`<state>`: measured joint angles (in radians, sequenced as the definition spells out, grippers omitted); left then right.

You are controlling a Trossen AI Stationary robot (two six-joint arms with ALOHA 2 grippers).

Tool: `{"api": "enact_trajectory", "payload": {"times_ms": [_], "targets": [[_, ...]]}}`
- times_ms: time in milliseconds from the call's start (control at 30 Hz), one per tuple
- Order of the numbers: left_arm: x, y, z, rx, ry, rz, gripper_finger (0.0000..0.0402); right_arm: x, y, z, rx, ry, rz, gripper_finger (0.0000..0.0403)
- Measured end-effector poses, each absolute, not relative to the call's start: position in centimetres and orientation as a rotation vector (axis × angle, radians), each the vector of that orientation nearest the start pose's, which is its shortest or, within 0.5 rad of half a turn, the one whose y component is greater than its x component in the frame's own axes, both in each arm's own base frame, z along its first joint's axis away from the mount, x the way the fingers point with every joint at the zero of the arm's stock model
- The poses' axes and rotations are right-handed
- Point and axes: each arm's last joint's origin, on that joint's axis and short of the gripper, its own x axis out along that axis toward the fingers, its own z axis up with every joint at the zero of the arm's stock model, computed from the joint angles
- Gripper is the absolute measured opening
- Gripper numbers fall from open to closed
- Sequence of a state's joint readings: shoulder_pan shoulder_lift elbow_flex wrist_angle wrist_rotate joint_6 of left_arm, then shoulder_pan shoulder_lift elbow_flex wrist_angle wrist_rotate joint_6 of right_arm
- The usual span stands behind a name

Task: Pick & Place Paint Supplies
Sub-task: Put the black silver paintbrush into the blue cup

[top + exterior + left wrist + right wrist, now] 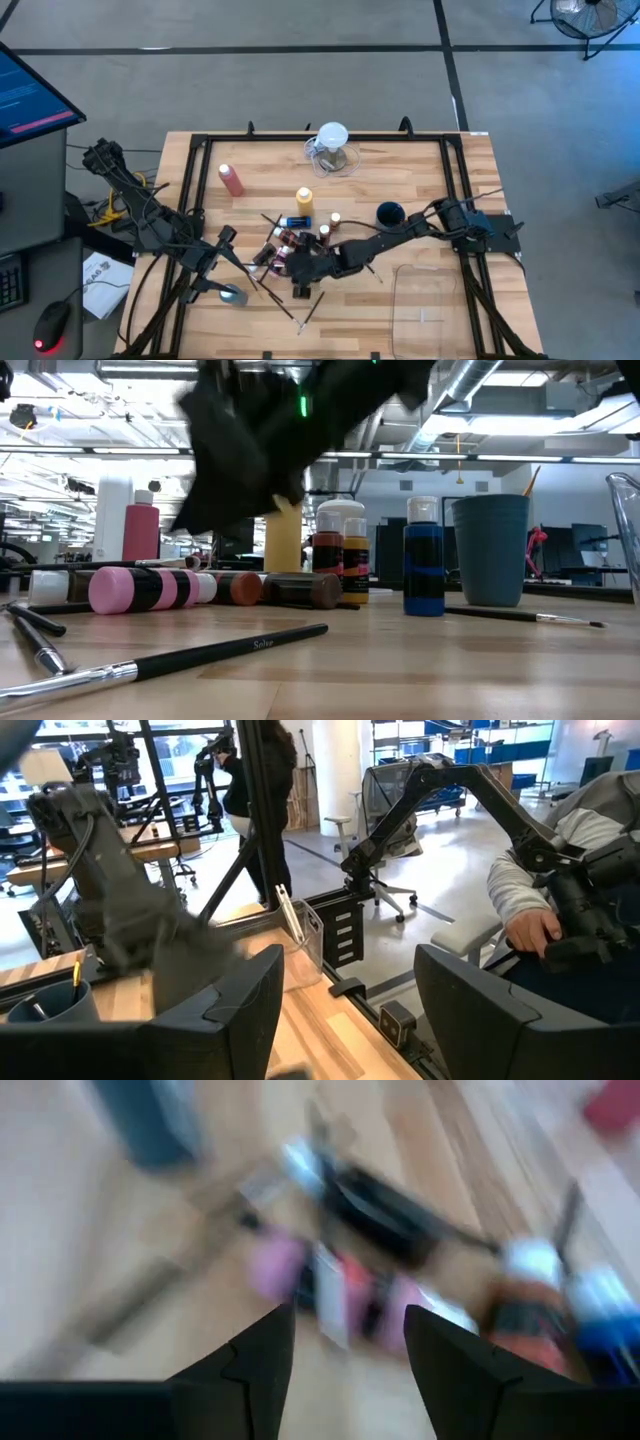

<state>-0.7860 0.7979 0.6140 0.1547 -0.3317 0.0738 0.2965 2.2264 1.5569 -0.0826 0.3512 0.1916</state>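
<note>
The right gripper [300, 270] hangs over the cluster of small white-capped paint bottles [240, 588] at the wooden table's [420, 200] centre, fingers apart, empty. Thin dark paintbrushes [215, 652] lie around the cluster. A dark blue cup [490, 550] and white-domed lamp [333, 150] stand behind. The left gripper [225, 240] waits nearby, fingers apart.

Small paint bottles [290, 245] and paintbrushes [275, 300] lie clustered mid-worktop [420, 180]. A cup [389, 214] stands to their right, a white-domed lamp behind, a squeeze bottle [232, 180] back-left.
</note>
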Motion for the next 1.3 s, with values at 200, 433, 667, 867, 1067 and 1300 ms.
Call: {"api": "enact_trajectory", "payload": {"times_ms": [200, 433, 667, 867, 1067, 1300], "targets": [[13.57, -12.25, 30.41, 0.087, 0.007, -0.455, 0.0213, 46.25, 13.28, 14.33, -0.037, 0.695, -0.102, 0.0184], [13.57, -12.25, 30.41, 0.087, 0.007, -0.455, 0.0213, 46.17, 13.5, 14.17, -0.042, 0.697, -0.105, 0.0182], [13.57, -12.25, 30.41, 0.087, 0.007, -0.455, 0.0213, 46.12, 13.68, 14.17, -0.043, 0.696, -0.101, 0.0182], [13.57, -12.25, 30.38, 0.089, 0.009, -0.455, 0.0213, 46.15, 13.65, 14.19, -0.042, 0.694, -0.102, 0.0182], [13.57, -12.25, 30.38, 0.108, 0.005, -0.455, 0.0213, 46.16, 13.61, 14.19, -0.042, 0.694, -0.103, 0.0182], [13.58, -12.26, 30.44, 0.103, 0.0, -0.455, 0.0213, 46.12, 13.76, 14.2, -0.038, 0.693, -0.101, 0.0182]]}}
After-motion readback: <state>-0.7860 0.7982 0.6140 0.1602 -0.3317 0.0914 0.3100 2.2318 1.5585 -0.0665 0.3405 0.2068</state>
